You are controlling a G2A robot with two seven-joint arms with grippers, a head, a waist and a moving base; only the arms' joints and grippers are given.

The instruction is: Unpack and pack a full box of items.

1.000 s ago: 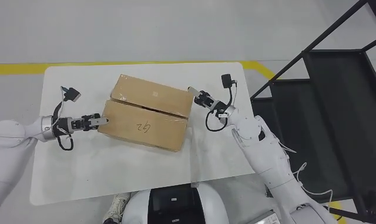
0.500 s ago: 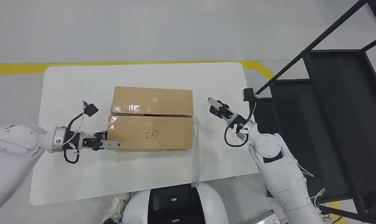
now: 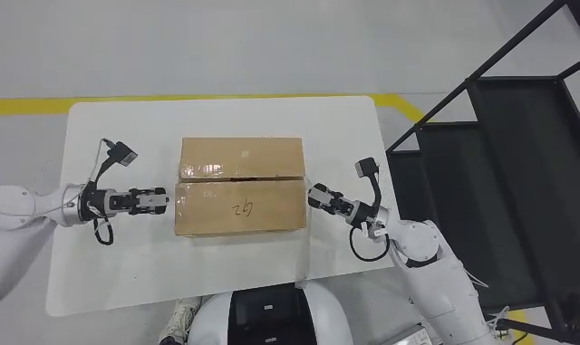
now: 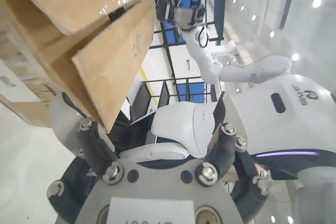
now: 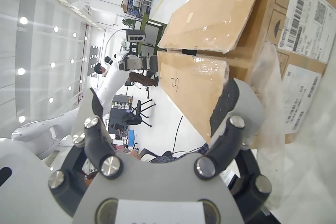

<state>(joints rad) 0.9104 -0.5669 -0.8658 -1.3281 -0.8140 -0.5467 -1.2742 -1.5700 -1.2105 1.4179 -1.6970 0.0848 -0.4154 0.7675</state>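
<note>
A brown cardboard box (image 3: pixel 240 186) lies mid-table, its two top flaps closed along a seam with torn clear tape and a handwritten number on the near flap. My left gripper (image 3: pixel 163 200) stands open at the box's left end; in the left wrist view the box (image 4: pixel 78 25) has its flap corner just inside one finger (image 4: pixel 67 110) of the gripper (image 4: pixel 143 117). My right gripper (image 3: pixel 314 196) is open at the right end. Its own view shows the labelled box (image 5: pixel 210 51) against one pad (image 5: pixel 233 101) of the gripper (image 5: pixel 162 104).
The white table (image 3: pixel 109 273) has free room in front of and behind the box. A black stair frame (image 3: pixel 507 164) stands just past the table's right edge. A yellow floor line (image 3: pixel 36 104) runs behind the table.
The box has turned from skewed to square with the table. Both grippers have shifted to the ends of its near flap, the right one coming down toward me.
</note>
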